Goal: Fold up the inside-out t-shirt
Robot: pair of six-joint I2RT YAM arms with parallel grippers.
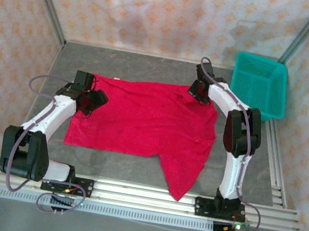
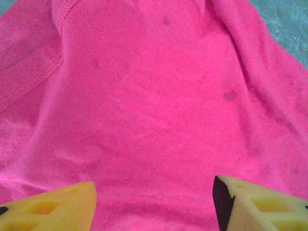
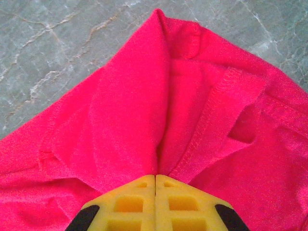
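Item: the inside-out t-shirt (image 1: pixel 147 123), crimson, one piece. Location: the middle of the grey table (image 1: pixel 127 63), between your two arms. It lies mostly flat in what looks like a single layer, with one lobe trailing toward you until its tip meets the aluminium rail (image 1: pixel 141 191) (sleeve or hem, the overhead view does not settle it). Condition: raised seam stitching faces up in both wrist views, so it reads as wrong side out. Folds made: none that you could call deliberate. There is only a small flap turned over beside the far right corner. Right gripper (image 3: pixel 155 179): at that far right corner, yellow jaws pressed together on a bunched ridge of cloth that rises into them, so you have one corner in hand. Left gripper (image 2: pixel 154 192): at the far left corner, its fingers (image 2: pixel 53 207) stand well apart over smooth cloth with nothing pinched between them; you cannot tell from here whether the tips touch the fabric. Nearby: a teal basket (image 1: pixel 260 86) at the far right of the table, apart from the shirt and not involved. Progress, as a judgement: early. The garment is laid out and one grasp is made; the second grasp and every fold remain.
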